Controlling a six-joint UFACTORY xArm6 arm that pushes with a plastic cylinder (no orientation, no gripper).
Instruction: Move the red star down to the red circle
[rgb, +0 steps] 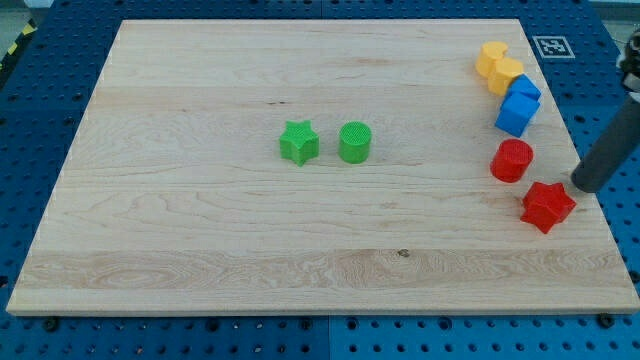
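The red star (547, 206) lies near the board's right edge, toward the view's bottom right. The red circle (511, 160) stands just up and to the left of it, a small gap between them. My tip (585, 186) is at the end of the dark rod that comes in from the view's right edge. It sits just right of and slightly above the red star, close to it, and to the right of the red circle.
Two blue blocks (518, 106) lie above the red circle, and two yellow blocks (498, 67) above those, along the right edge. A green star (298, 142) and a green circle (354, 142) sit mid-board. The wooden board (200, 250) rests on a blue table.
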